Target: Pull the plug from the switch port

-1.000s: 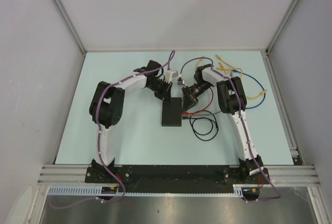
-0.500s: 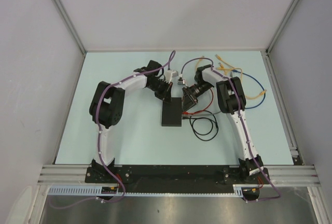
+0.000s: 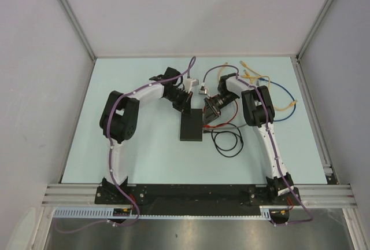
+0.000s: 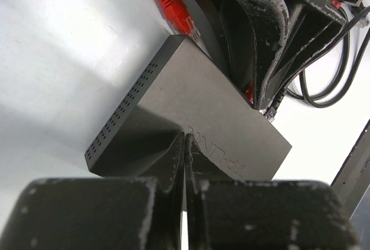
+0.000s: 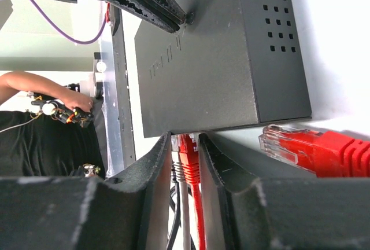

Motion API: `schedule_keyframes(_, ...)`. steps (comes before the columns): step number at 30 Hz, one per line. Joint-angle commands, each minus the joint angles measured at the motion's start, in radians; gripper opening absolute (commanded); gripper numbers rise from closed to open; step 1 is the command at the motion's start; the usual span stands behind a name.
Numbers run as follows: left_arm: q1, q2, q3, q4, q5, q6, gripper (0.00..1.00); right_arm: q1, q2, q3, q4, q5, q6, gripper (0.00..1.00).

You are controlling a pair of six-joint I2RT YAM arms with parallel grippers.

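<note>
Left gripper is seen with its fingers pressed together, the tips set down on top of the flat matte-black rectangular switch box, which lies on the pale table between the two arms. At the switch's port side, the seated red plug is pinched between the fingers of the right gripper. A second, loose red plug with a clear tip lies just beside. If the latch is not released, the switch could be dragged or tipped under so slight a hold-down, or the grip could be lost from the plug.
</note>
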Motion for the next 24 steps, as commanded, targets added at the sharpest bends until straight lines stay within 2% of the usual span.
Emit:
schedule_keyframes(1,-0.011,0.006,0.004,0.003,-0.051,0.043,0.0,0.003,-0.016,-0.028,-0.057,0.112,-0.082,0.23)
schedule_keyframes(6,-0.013,0.006,0.006,0.003,-0.051,0.04,0.0,0.003,-0.016,-0.031,-0.059,0.123,-0.078,0.12)
schedule_keyframes(8,-0.014,0.006,0.004,0.003,-0.052,0.042,0.0,0.004,-0.011,-0.034,-0.057,0.135,-0.067,0.12)
schedule_keyframes(12,-0.016,0.003,0.003,0.0,-0.055,0.047,0.0,-0.017,-0.011,-0.071,-0.057,0.174,-0.068,0.36)
schedule_keyframes(15,-0.017,0.003,0.001,0.002,-0.057,0.047,0.0,-0.032,-0.007,-0.077,-0.058,0.172,-0.058,0.41)
schedule_keyframes(17,-0.02,0.003,0.001,0.002,-0.057,0.047,0.0,-0.031,-0.005,-0.076,-0.057,0.171,-0.056,0.42)
schedule_keyframes(24,-0.025,0.001,0.001,0.0,-0.065,0.05,0.0,-0.013,0.015,-0.047,-0.063,0.198,-0.026,0.37)
